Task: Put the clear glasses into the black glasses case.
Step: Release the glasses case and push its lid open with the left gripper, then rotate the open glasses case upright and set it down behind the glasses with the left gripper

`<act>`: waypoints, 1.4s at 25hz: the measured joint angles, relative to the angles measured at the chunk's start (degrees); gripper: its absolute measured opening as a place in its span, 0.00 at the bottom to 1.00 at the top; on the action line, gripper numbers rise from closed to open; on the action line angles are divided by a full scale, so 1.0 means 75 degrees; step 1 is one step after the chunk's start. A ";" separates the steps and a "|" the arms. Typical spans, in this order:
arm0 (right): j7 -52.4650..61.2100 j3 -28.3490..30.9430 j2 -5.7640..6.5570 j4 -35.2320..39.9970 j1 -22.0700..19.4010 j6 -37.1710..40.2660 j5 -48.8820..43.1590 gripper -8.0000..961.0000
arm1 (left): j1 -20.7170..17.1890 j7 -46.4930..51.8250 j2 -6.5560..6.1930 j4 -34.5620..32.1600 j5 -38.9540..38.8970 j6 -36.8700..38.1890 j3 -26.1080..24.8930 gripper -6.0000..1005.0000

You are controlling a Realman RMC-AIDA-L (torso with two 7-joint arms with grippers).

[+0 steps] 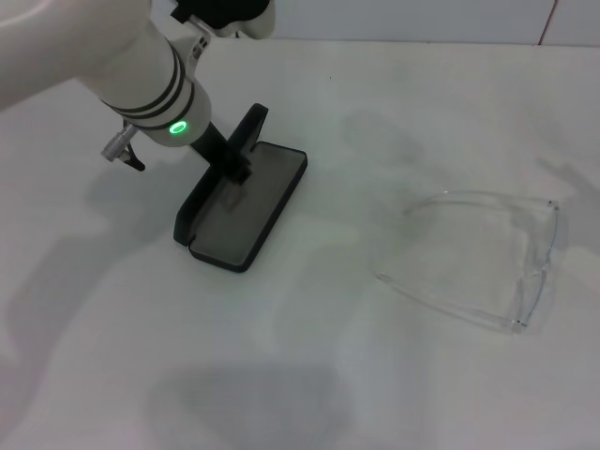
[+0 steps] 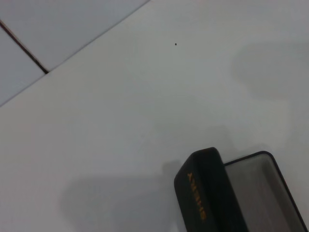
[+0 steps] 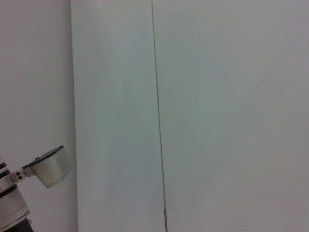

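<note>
Over on the left the left gripper (image 1: pixel 234 161) reaches down from its white arm onto the black glasses case (image 1: pixel 246 208), which lies open on the white tabletop (image 1: pixel 309 375), grey lining up. The dark jaws look clamped on the raised lid, holding it upright — though the far side of the pinch is hidden from where I stand. The risk I see starts there: if the lid slips free or the arm drags, the light case could snap shut or skid, and then there is no open tray to receive anything. Further right, well apart from the case, the clear glasses (image 1: pixel 487 258) rest flat on the tabletop, arms unfolded and pointing back toward the case, nearly lost against the pale surface — thin, slick plastic that a pinch could easily miss or flick away. They lie nowhere near the left jaws. The right gripper is out of sight, so I cannot tell how its jaws stand.
</note>
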State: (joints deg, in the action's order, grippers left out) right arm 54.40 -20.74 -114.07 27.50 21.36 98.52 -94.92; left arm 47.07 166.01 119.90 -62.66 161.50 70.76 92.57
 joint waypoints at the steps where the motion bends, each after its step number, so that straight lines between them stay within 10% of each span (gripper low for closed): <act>1: 0.0000 0.0000 0.0000 0.0000 0.0000 0.0000 0.0000 0.89 | 0.0001 -0.0001 -0.0001 -0.0008 0.0000 0.0017 0.0005 0.58; 19: -0.0006 0.0128 -0.0007 0.0001 -0.0096 0.0002 0.0091 0.89 | -0.0578 -0.0547 0.0016 -0.1572 -0.0007 0.0687 0.0209 0.20; 29: -0.0010 0.0586 -0.0028 -0.0005 -0.0217 0.0288 0.0135 0.89 | -0.3275 -0.3693 -0.0004 -0.5019 -0.0135 0.0690 0.1967 0.22; 35: 0.0002 0.0595 -0.0051 -0.0016 -0.0235 0.0375 0.0190 0.89 | -0.4195 -0.5007 0.0002 -0.5599 -0.0180 -0.0395 0.3027 0.23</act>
State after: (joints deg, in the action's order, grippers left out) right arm 54.42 -16.28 -114.45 27.38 19.59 101.33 -93.50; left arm 15.61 128.46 119.92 -104.65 160.15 67.79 115.27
